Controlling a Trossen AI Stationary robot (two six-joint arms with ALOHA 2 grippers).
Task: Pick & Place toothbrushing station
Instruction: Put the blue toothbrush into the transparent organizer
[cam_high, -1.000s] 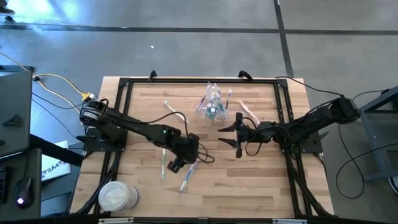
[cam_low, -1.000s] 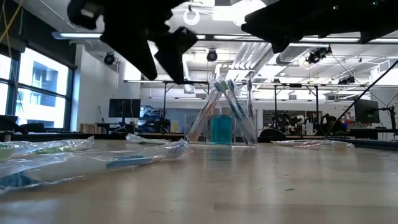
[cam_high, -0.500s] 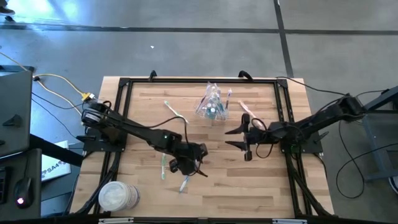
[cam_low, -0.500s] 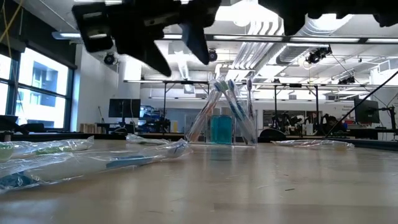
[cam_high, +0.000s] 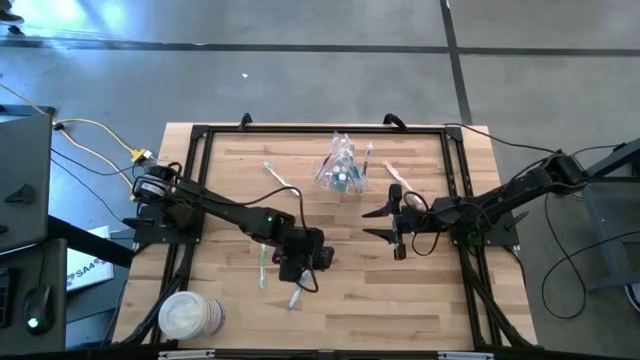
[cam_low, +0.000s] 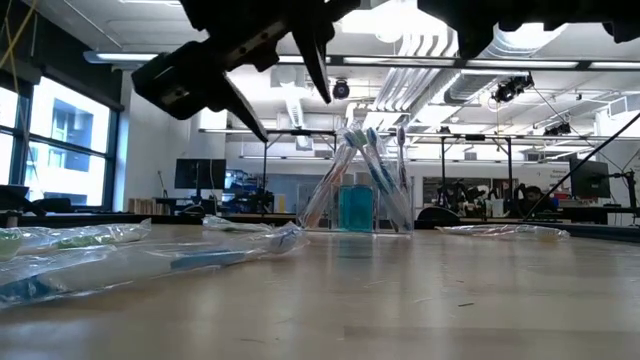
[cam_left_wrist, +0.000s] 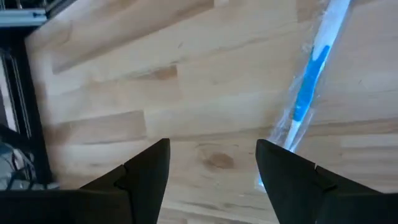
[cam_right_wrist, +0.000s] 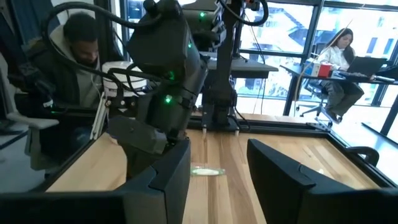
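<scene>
Toothbrushes (cam_high: 345, 160) stand bristles-up in a small clear plastic cup (cam_high: 341, 176) near the far edge of the wooden table (cam_high: 440, 290), roughly at its middle; in the low view the same cup (cam_low: 356, 208) shows blue at its base, with the brush handles leaning outward. More brushes lie loose in clear wrappers on the boards: a blue wrapped toothbrush (cam_high: 297, 292) near the front, a green wrapped toothbrush (cam_high: 262, 266) just beside it toward the left arm's side, a white one (cam_high: 277, 180) left of the cup, and a pink one (cam_high: 400, 182) right of it.

The left gripper (cam_high: 299, 268) hangs above the table at the upper end of the blue wrapped toothbrush, its jaws spread apart and holding nothing; the left wrist view shows bare wood between its fingers (cam_left_wrist: 146, 174) and the blue brush (cam_left_wrist: 308, 87) lying just past one of them. The right gripper (cam_high: 381, 222) waits above the table right of centre, below the pink brush, jaws parted and empty.

A white round tub (cam_high: 184, 316) sits at the front left corner. Off the table's left edge lies a white sheet (cam_high: 85, 268) with dark print that seems to read "SA4"; the rest is too small to make out. No brand or label on the brushes or wrappers can be read.

Beyond the table, the right wrist view shows a seated person (cam_right_wrist: 65, 68) close by and another person (cam_right_wrist: 339, 68) at a desk farther off.
</scene>
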